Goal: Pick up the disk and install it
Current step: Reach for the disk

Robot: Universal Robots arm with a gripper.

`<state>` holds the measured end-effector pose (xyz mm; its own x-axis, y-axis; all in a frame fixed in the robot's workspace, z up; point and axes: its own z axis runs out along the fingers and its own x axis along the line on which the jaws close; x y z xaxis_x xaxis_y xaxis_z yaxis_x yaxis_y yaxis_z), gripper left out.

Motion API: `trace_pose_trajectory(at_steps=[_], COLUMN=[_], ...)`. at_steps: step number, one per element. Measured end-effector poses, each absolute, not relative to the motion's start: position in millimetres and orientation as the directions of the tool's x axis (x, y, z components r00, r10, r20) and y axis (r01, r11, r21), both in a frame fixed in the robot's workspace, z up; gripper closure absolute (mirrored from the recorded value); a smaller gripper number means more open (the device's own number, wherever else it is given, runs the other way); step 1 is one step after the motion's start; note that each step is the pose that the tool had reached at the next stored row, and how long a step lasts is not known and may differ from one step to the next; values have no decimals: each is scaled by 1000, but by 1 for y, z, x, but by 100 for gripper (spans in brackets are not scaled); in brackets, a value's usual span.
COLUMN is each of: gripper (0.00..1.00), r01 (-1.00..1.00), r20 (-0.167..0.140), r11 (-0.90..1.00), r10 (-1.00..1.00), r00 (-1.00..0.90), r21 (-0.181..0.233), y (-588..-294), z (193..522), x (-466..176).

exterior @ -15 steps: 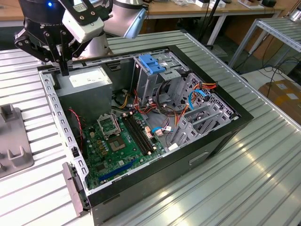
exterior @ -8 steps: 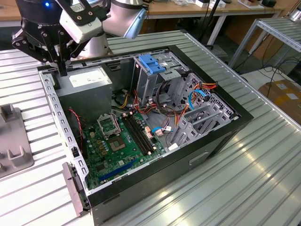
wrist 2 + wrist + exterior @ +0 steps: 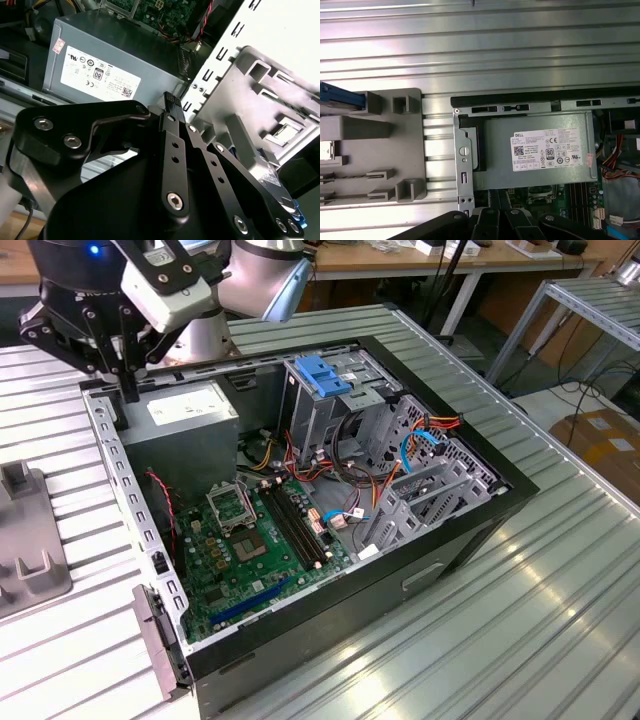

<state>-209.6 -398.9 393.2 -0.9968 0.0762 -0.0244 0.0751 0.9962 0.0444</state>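
Gripper (image 3: 172, 100) by the power supply (image 3: 535, 150), jaws seemingly pressed together, empty; a clean pick wants them spread, square across the disk (image 3: 340, 97)

Exterior view: computer case (image 3: 430, 570) sits mid-frame on the ribbed table (image 3: 560, 630). Power supply (image 3: 190, 420) is in its upper-left corner, motherboard (image 3: 250, 550) below that, drive cage (image 3: 335, 405) upper centre. Fixture (image 3: 25, 550) sits at left edge, the disk (image 3: 340, 97) resting on it.

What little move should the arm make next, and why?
Probably slide sideways off the computer case toward the gray holder: the gripper hangs over the case's corner by the power supply, while the blue disk rests at that holder beside the case.
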Motion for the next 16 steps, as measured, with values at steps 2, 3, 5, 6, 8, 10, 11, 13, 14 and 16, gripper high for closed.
trace_pose_trajectory(at_steps=[2,3,5,6,8,10,11,13,14,16], gripper=[90,90,90,90,90,90,90,90,90,90], r01=[75,75,75,75,75,75,75,75,75,75], r20=[-24,-24,-24,-24,-24,-24,-25,-25,-25,-24], r11=[996,996,996,996,996,996,996,996,996,996], r10=[76,76,76,76,76,76,76,76,76,76], r00=[-997,-997,-997,-997,-997,-997,-997,-997,-997,-997], r21=[44,44,44,44,44,44,44,44,44,44], y=[-399,-399,-399,-399,-399,-399,-399,-399,-399,-399], z=[393,393,393,393,393,393,393,393,393,393], x=[-210,-211,-212,-212,-213,-214,-215,-216,-216,-217])
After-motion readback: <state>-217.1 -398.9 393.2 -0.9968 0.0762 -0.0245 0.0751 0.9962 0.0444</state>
